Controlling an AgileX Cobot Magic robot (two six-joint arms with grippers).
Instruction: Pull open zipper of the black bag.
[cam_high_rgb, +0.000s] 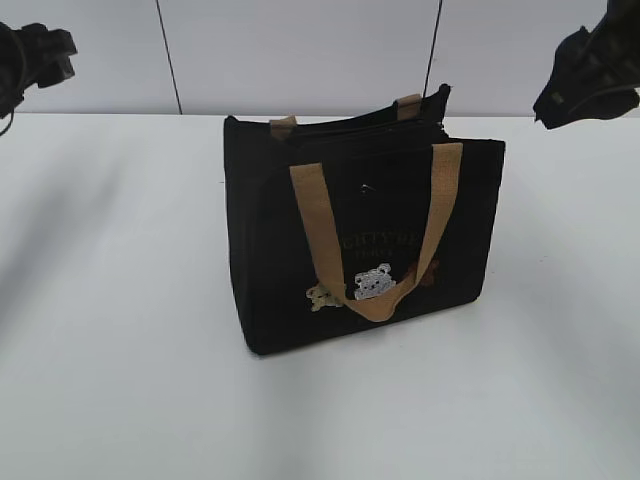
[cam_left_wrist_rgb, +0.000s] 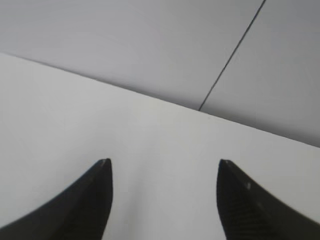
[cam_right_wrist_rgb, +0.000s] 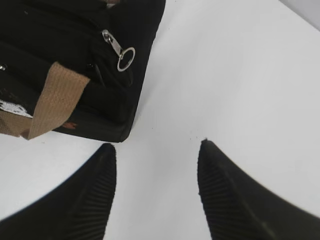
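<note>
Mid-counter, toward the back edge: black bag (cam_high_rgb: 360, 235) stands upright on the white counter (cam_high_rgb: 120, 380), front face to the exterior camera. Near tan handle (cam_high_rgb: 325, 235) hangs down over the front, its loop crossing the small bear patches (cam_high_rgb: 372, 283) and the faint lettering. Far tan handle (cam_high_rgb: 408, 105) only shows as stubs at the top rim. Zipper (cam_right_wrist_rgb: 111, 41) runs along the bag's top edge; its silver ring pull tab (cam_right_wrist_rgb: 126, 58) hangs at the bag's end, seen in the right wrist view, untouched. Right tool (cam_right_wrist_rgb: 155, 150) is open, empty, over bare counter just beside that bag end, pull tab ahead of the fingertips. Left tool (cam_left_wrist_rgb: 165, 162) is open, empty, looking at bare counter and the back wall (cam_left_wrist_rgb: 150, 45), well apart from the bag. Exterior view has both arms raised at the far left and far right edges.
</note>
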